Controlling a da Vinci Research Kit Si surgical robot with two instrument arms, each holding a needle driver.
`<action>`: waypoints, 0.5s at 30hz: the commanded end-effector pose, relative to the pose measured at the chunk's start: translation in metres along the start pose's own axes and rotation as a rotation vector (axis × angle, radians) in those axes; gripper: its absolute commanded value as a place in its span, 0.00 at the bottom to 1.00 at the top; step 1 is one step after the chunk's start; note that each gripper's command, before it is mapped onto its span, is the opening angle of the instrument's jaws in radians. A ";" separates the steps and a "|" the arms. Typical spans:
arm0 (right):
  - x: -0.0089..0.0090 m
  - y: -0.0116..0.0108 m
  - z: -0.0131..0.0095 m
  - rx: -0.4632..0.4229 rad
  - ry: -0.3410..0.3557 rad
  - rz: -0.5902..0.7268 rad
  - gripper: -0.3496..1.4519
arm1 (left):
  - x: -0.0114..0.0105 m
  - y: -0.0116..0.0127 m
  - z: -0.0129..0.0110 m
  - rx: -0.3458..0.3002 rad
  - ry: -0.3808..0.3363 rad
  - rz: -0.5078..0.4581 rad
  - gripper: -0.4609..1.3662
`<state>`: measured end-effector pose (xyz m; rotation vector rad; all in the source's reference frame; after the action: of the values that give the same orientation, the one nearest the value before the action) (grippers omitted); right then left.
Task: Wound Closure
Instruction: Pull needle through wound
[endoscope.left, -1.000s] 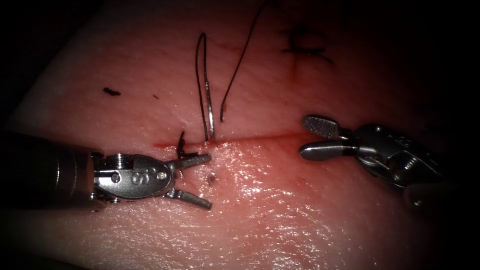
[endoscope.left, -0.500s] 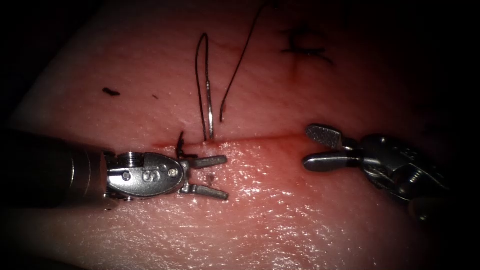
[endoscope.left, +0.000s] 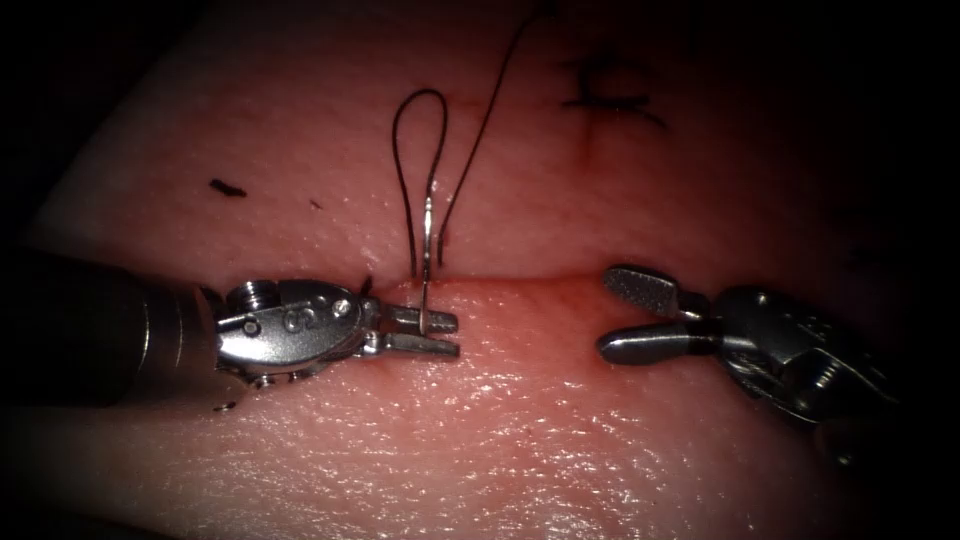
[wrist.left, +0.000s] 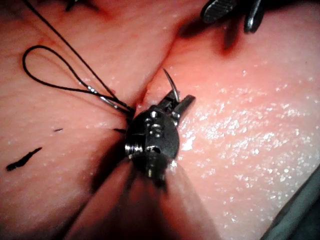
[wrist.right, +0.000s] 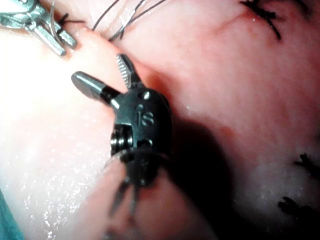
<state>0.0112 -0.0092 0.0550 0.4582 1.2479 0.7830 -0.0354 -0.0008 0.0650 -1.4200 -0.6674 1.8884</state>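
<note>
Tissue (endoscope.left: 560, 420) carries a horizontal cut (endoscope.left: 540, 275), with finished stitches (endoscope.left: 605, 95) on the far side and the stretch between the tools not yet closed. Left tool (endoscope.left: 440, 335) has closed its jaws, open half a second ago, on the needle (endoscope.left: 428, 270) near its tip, where it emerges at the cut. Right tool (endoscope.left: 625, 315) sits to the right, jaws apart, holding nothing. Thread (endoscope.left: 415, 150) loops beyond the cut.

Right tool (wrist.right: 102, 75) with jaws spread wide, holding nothing, tips just above the tissue (wrist.right: 210, 90). Beyond its tips, left tool (wrist.right: 47, 27) with thread (wrist.right: 132, 17) alongside. Dark stitches (wrist.right: 262, 15) off to the side.
</note>
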 end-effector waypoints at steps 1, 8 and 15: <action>-0.0003 0.0000 0.0001 -0.001 -0.013 -0.021 0.67 | 0.0001 0.0001 0.0001 -0.036 0.006 -0.017 0.06; -0.0022 -0.0031 0.0035 0.061 -0.087 -0.118 0.63 | 0.0012 -0.0002 -0.0002 -0.102 0.045 -0.108 0.06; -0.0049 -0.0046 0.0064 0.063 -0.212 -0.211 0.61 | 0.0025 -0.0005 -0.0006 -0.123 0.036 -0.191 0.06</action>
<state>0.0185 -0.0161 0.0576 0.4377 1.0682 0.4822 -0.0352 0.0015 0.0637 -1.3885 -0.8784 1.6895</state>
